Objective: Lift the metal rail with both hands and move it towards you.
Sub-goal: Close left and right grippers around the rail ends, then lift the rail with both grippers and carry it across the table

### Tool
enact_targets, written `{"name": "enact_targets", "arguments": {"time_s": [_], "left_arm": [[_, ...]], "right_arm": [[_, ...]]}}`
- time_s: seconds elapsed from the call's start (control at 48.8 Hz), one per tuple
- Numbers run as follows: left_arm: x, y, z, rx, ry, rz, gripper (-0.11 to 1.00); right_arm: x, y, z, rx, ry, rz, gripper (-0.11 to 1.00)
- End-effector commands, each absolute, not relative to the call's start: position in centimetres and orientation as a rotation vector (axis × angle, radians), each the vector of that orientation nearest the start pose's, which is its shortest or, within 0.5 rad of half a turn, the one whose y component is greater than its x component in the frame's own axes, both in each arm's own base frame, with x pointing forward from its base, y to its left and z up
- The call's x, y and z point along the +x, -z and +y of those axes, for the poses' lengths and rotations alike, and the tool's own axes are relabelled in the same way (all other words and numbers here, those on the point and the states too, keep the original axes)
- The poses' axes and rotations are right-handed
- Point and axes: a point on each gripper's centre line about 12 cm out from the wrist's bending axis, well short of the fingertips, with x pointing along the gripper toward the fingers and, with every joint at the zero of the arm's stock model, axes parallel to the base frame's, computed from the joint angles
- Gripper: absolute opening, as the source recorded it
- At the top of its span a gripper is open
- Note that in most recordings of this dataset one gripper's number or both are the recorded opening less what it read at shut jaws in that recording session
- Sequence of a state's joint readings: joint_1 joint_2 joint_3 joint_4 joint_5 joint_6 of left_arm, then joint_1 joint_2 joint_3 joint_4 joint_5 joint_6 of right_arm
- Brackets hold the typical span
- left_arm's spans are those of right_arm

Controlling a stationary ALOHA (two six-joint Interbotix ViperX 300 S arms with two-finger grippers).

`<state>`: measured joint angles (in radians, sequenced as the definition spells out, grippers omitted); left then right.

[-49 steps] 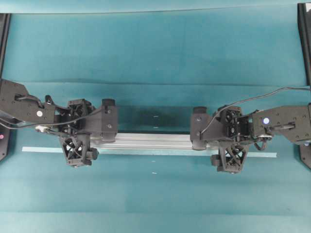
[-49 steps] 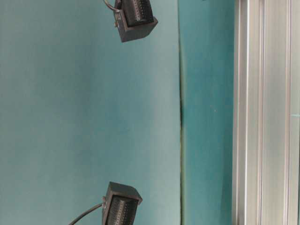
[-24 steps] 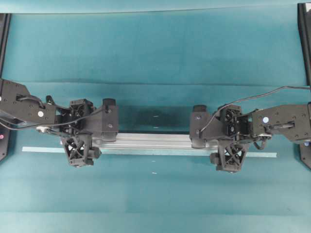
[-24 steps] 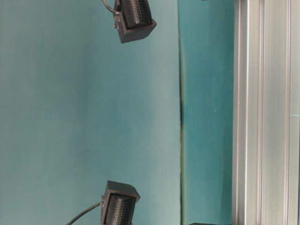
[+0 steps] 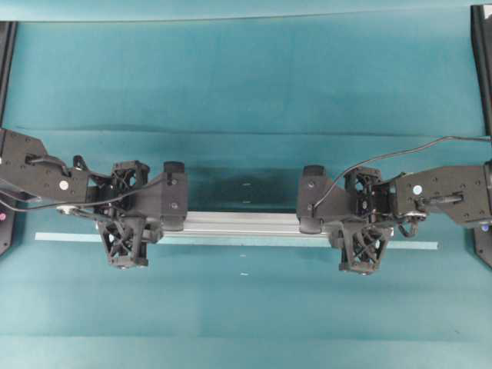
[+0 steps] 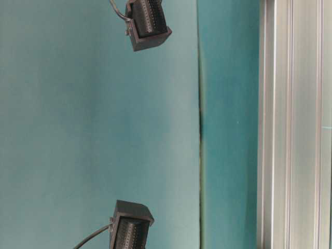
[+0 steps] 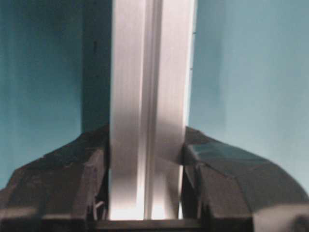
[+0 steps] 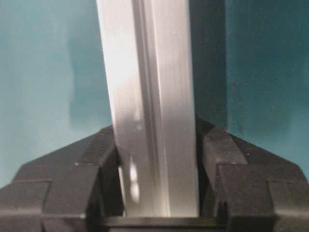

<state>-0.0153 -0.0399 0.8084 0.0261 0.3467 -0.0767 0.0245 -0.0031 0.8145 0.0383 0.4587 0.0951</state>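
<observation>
Both tools narrowed since before; left tool (image 7: 145, 193), right tool (image 8: 159, 193) hugging grooved silver metal rail (image 5: 242, 223).

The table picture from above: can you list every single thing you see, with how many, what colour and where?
metal rail: one, silver, lying crosswise mid-table, each end between a claw's jaws.
tape strip: one, pale, flat on the table just on the near side of the rail, sticking out past both claws.
table: one, teal, under everything.
left claw: one, black, at the rail's left end, jaws against its sides.
right claw: one, black, at the rail's right end, jaws against its sides.
</observation>
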Motion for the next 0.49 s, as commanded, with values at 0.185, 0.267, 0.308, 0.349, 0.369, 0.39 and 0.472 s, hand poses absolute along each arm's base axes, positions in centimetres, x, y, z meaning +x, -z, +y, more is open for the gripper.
{"name": "enact_targets", "arguments": {"time_s": [0.185,0.267,0.308,0.349,0.369,0.39,0.472], "left_arm": [[31.99,-11.95,-0.41,-0.044,-0.027,1.087,0.29],[31.93,-11.90,-0.36,-0.045,-0.028,1.090,0.29],[31.94,-11.91,-0.41,-0.044,-0.027,1.089,0.29],[31.95,-11.96,-0.36,-0.045,-0.028,1.087,0.29],[31.90,-11.92,-0.36,-0.045,-0.028,1.089,0.29],[31.90,-11.92,-0.36,-0.045,-0.028,1.089,0.29],[32.00,-12.16,-0.36,-0.044,-0.027,1.084,0.29]], "right_arm": [[30.16,-9.65,0.92,0.117,0.052,1.269,0.40],[30.16,-9.65,0.91,0.116,0.052,1.269,0.40],[30.21,-9.69,0.91,0.116,0.052,1.267,0.41],[30.16,-9.65,0.92,0.119,0.053,1.269,0.40],[30.16,-9.65,0.91,0.118,0.053,1.269,0.40],[30.21,-9.69,0.92,0.119,0.053,1.267,0.40],[30.34,-9.84,0.92,0.120,0.055,1.264,0.40]]}}
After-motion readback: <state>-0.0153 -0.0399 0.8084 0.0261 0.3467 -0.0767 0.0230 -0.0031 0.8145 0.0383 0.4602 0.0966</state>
